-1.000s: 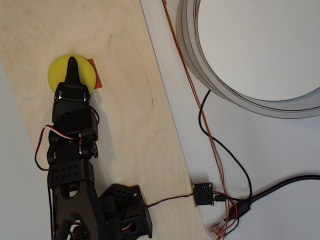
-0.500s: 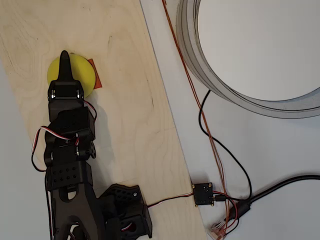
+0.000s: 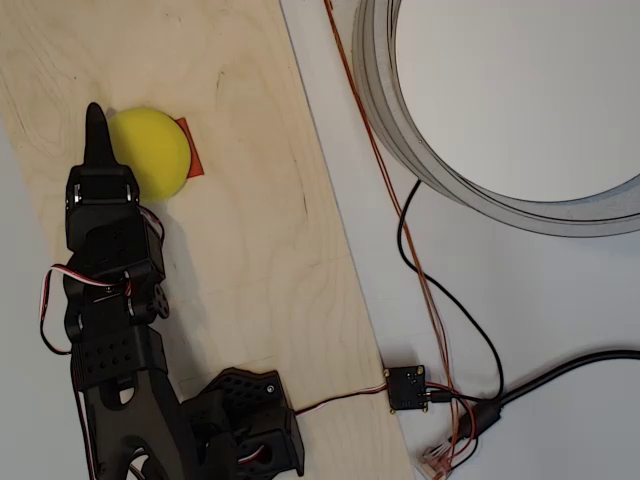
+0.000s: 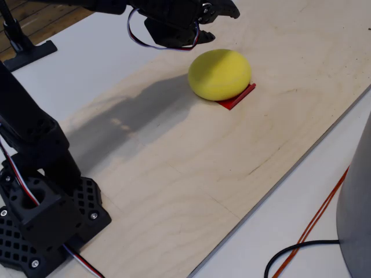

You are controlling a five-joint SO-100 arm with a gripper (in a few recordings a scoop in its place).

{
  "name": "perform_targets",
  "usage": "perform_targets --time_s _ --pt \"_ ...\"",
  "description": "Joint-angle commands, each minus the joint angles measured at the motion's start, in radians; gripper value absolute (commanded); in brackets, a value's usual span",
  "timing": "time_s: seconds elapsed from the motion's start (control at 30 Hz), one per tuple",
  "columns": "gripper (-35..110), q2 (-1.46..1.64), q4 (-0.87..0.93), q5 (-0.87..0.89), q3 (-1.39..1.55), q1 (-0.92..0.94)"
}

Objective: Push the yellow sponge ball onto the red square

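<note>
1. In the fixed view the arm's black base (image 4: 40, 214) stood nearest, at the lower left on the wooden board (image 4: 174, 174), with a black cable (image 4: 290, 258) and an orange wire (image 4: 316, 223) lying on the white table to the right of the board's edge.
2. Farther along the board sat the yellow ball (image 4: 219, 74), resting over most of the red square (image 4: 239, 97), of which a thin edge showed at the ball's right side.
3. Beyond the ball the gripper (image 4: 223, 8) hung just above the board, apart from the ball; whether its fingers were parted or closed I cannot tell.
4. In the overhead view the gripper (image 3: 95, 125) had swung leftward since the earlier frames, from over the ball's middle to just beside its left edge.
5. The ball (image 3: 150, 150) had stayed where it was, covering most of the red square (image 3: 190, 150).
6. At the far right lay a large grey ring (image 3: 400, 130).
</note>
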Motion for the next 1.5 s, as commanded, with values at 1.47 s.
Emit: perform_targets --time_s 1.47 --pt "20 -0.213 -0.252 -0.003 -0.002 0.043"
